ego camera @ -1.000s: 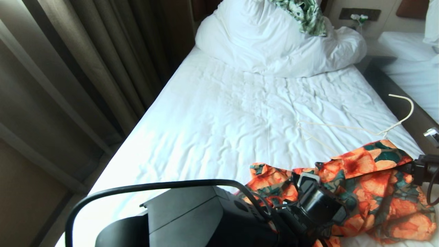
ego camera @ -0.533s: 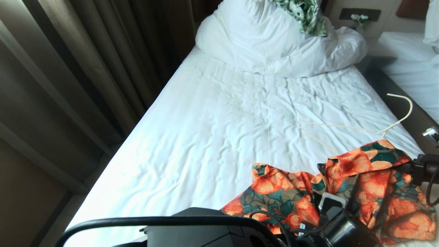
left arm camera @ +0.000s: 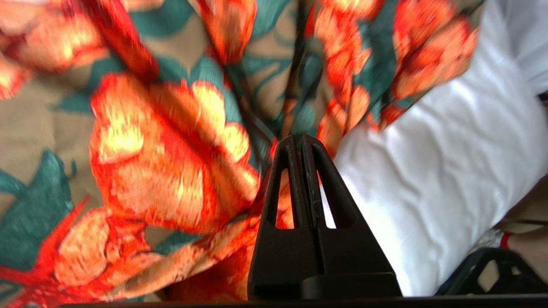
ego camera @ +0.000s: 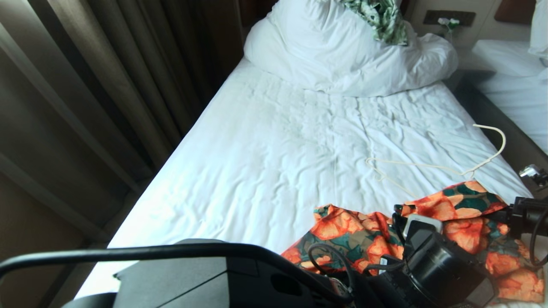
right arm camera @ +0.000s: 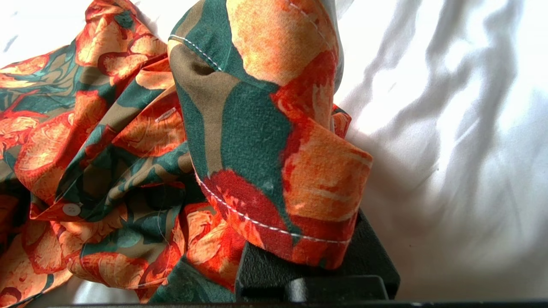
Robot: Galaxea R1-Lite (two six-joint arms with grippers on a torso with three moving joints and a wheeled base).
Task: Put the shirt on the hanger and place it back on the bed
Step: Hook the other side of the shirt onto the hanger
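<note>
Hotel-like room: heavy brown curtains (ego camera: 107, 85) along the left, a second white bed (ego camera: 513, 72) partly in view at the far right. In the middle, the bed (ego camera: 278, 162) with a wrinkled white sheet, a bunched white duvet (ego camera: 342, 55) at its head, and a green-and-white patterned cloth (ego camera: 381, 17) lying on top of that duvet.

Near the foot of the bed, toward the right edge: the shirt (ego camera: 368, 235), orange flowers on teal-green leaves, crumpled into folds on the sheet. Just beyond it, the hanger (ego camera: 415, 164), thin and cream-white, flat on the sheet, one end of its triangle running under or behind the raised edge of the shirt, hook curving toward the right edge of the bed.

Left pincer (left arm camera: 301, 143): low over the nearer part of the shirt, black fingers pressed together, closed on a fold of the floral cloth at the border between shirt and sheet. Mostly hidden in the head view behind the arm's own black housing.

Right pincer (right arm camera: 299, 252): at the right edge of the bed, fingers hidden under a hemmed, white-stitched edge of the shirt draped over them; closed, gripping that cloth and holding it raised above the sheet. A small white button (right arm camera: 71, 209) visible on the fabric beside it.
</note>
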